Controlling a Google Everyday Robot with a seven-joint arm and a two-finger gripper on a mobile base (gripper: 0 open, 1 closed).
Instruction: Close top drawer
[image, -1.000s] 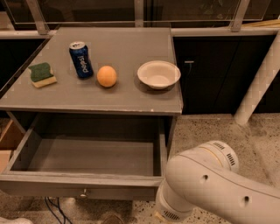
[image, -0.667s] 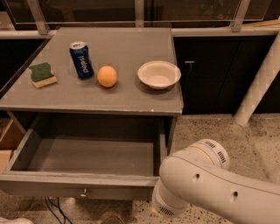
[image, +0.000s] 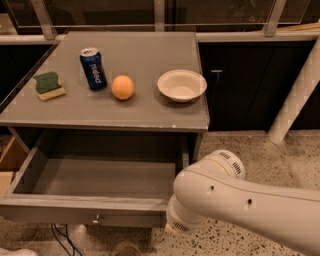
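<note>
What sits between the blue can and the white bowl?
An orange, in the camera view. The gripper is out of view, beyond the arm.

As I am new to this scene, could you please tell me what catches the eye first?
The wide grey top drawer stands pulled out at lower left, and a bulky white robot arm fills the lower right beside it. The claw is out of view.

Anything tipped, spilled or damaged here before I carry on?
Nothing spilled or damaged. The top drawer stands pulled far out. Can, orange, bowl and sponge sit tidily on the tabletop. The gripper is out of view, hidden beyond the arm by the drawer's right front corner.
</note>
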